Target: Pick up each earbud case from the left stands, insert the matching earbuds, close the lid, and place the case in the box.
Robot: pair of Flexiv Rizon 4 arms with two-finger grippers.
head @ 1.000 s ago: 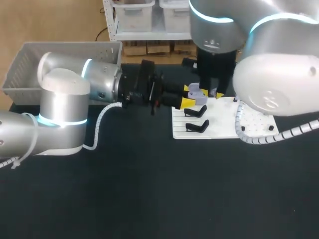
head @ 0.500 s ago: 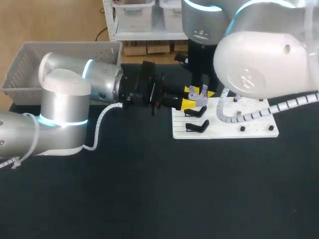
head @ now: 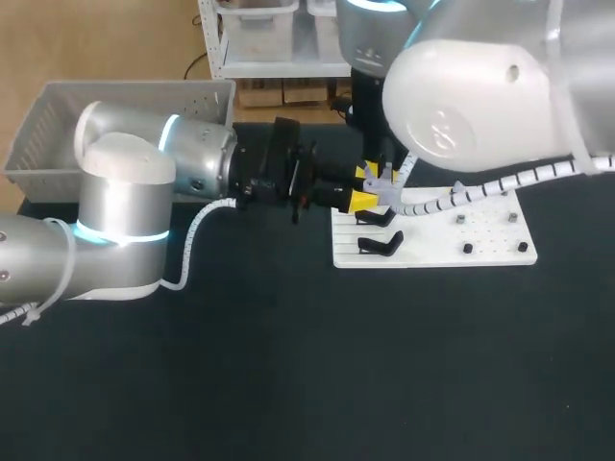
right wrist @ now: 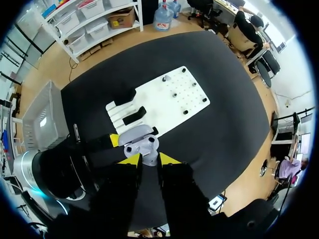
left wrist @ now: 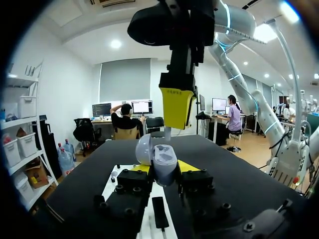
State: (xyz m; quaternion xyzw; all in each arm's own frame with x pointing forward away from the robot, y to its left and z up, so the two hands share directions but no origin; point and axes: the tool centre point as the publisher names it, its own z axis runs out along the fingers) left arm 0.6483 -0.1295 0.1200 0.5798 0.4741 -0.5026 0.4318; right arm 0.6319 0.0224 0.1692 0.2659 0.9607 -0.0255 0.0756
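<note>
1. Your left gripper (left wrist: 163, 169) is clamped on the earbud case (left wrist: 162, 164), with one yellow tip against each side of its body.
2. The case stands upright in that grip with its lid (left wrist: 143, 149) swung back, so the inside faces up.
3. In the head view, the left arm (head: 144, 182) reaches in level from the left. It holds the case over the left part of the white board (head: 432, 252), just by the farther of the two black stands (head: 378, 217).
4. Your right gripper (right wrist: 149, 160) hangs directly over the case, pointing straight down at its open top. Its jaws are nearly closed, and they most likely carry an earbud.
5. The two stands sit one behind the other on the slotted left part of the board. Small dark pegs (head: 468, 248) dot its right part.
6. The grey box (head: 58, 125) sits at the table's far left corner, behind your left arm and well apart from the case.
</note>
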